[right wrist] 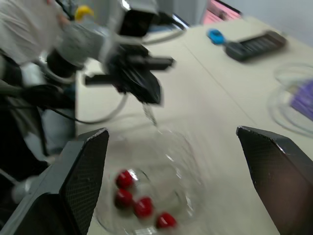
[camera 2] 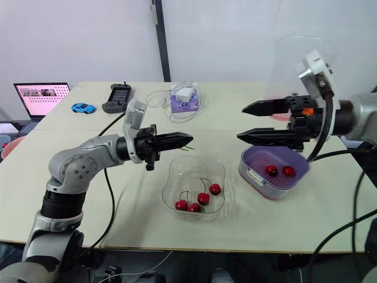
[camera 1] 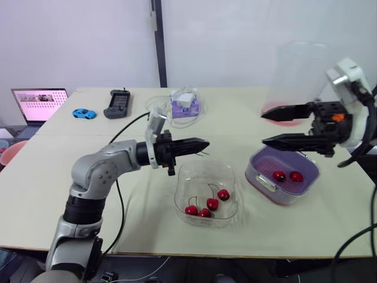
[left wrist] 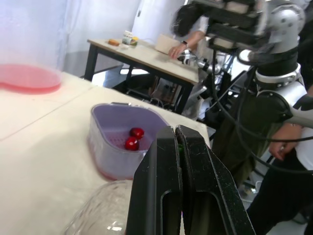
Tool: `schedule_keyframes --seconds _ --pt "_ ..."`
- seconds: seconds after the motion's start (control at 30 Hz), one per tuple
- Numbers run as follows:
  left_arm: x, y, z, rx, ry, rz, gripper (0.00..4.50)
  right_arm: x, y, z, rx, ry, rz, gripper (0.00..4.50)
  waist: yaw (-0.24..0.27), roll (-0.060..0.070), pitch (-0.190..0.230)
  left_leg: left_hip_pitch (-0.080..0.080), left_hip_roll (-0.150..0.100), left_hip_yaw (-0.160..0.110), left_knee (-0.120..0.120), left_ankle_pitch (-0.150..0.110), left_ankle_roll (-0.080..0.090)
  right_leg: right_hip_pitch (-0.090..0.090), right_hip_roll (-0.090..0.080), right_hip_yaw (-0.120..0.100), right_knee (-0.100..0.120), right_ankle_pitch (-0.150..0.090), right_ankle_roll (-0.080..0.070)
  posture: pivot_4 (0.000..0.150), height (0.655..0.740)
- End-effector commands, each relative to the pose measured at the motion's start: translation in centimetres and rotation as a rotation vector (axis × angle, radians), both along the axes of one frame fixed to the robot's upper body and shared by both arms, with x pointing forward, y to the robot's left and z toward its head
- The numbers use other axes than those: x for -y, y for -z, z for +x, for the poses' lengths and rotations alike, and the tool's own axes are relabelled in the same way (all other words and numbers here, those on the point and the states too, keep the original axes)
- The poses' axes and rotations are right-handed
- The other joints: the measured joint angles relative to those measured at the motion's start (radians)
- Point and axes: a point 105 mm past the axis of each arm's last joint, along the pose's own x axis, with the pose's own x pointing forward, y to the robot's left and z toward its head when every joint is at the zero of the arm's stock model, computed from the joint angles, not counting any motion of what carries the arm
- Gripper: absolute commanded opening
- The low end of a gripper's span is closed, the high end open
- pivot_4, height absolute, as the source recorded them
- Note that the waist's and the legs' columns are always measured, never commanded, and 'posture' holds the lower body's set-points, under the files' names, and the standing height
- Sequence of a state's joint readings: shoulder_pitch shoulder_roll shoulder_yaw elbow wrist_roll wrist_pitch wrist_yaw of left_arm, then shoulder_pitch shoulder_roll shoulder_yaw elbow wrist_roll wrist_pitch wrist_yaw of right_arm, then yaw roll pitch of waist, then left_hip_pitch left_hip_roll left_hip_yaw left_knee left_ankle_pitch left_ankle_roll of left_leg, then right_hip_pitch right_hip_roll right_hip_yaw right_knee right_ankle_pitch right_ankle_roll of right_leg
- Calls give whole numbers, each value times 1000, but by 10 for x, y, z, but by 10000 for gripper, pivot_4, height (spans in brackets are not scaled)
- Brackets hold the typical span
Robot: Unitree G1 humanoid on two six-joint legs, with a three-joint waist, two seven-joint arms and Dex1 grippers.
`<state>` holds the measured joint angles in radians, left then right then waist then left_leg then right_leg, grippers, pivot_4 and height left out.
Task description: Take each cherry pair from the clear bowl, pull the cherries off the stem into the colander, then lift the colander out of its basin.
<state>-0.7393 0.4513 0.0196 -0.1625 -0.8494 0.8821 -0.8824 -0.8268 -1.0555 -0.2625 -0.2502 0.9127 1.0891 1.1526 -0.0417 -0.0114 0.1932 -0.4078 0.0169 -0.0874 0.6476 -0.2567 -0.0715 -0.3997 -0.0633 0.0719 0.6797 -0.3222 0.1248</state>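
My left gripper (camera 1: 205, 144) is closed, pinching what looks like a bare green stem (left wrist: 180, 145) – it is thin and I can't be sure it is all there. It hangs high above the clear bowl (camera 1: 184, 177). My right gripper (camera 1: 263, 128) is spread wide and holds nothing, over the colander (camera 1: 257, 165), which sits in its basin (left wrist: 108, 172) at 3 o'clock from the bowl. Two loose cherries (camera 1: 279, 175) lie in the colander. Four more (camera 1: 212, 204), apparently two pairs on their stems, lie bunched at the bowl's 6 o'clock side.

What worries me:
- If I let the stem go here, it could drop into the bowl among the fruit and get picked up as a pair.
- The remaining cherries touch or nearly touch, so a careless pinch could catch both pairs, or squash one.
- The bowl is light and clear. A finger on its wall would probably slide or tip it, and its rim is hard to judge.
- My two arms face each other across a short gap – reaching in together risks a knock.
- At the final lift, the basin may cling and rise with the colander
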Motion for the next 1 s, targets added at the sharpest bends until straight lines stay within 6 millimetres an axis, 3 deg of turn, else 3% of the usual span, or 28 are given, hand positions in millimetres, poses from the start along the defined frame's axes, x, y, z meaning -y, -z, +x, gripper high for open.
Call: schedule_keyframes --seconds 0.03,0.13,0.2,0.3,0.5,0.63,0.83,1.0 --pt "-25 -7 1 37 -91 10 0 -12 -2 -5 52 -25 -25 44282 -2 0 0 0 0 0 0 0 0 0 0 0 0 0 0 1500 7332" --pt "-44 -1 2 15 -149 38 0 -15 0 -3 49 -37 -20 44282 -3 0 0 0 0 0 0 0 0 -1 0 0 0 0 0 1500 7332" --pt "-69 11 2 -39 -227 59 0 -16 2 0 47 -46 -16 44282 -2 0 0 0 0 0 0 0 0 -1 0 0 0 0 0 1500 7332" --pt "-105 41 -5 -209 -324 90 0 -18 6 5 39 -68 -17 44282 -5 0 0 0 0 1 0 -1 1 -1 0 1 0 0 0 1500 7332" --pt "-149 108 -19 -504 -486 141 0 -22 9 5 33 -121 -28 44282 0 0 0 0 0 1 0 -1 1 -2 -1 1 1 0 0 1500 7332" --pt "-167 131 -23 -571 -573 133 0 -24 11 3 25 -144 -39 44282 1 0 0 0 0 1 -1 -1 1 -2 -1 0 1 0 0 1500 7332" --pt "-179 146 -20 -580 -665 159 0 -25 12 7 35 -123 -50 44282 0 0 0 0 0 1 -1 -1 1 -2 -1 1 1 0 0 1500 7332" --pt "-183 144 -19 -558 -687 171 25031 -24 9 8 37 -109 -46 45000 0 0 0 0 0 1 -1 -1 1 -2 -1 0 1 0 0 1500 7332"
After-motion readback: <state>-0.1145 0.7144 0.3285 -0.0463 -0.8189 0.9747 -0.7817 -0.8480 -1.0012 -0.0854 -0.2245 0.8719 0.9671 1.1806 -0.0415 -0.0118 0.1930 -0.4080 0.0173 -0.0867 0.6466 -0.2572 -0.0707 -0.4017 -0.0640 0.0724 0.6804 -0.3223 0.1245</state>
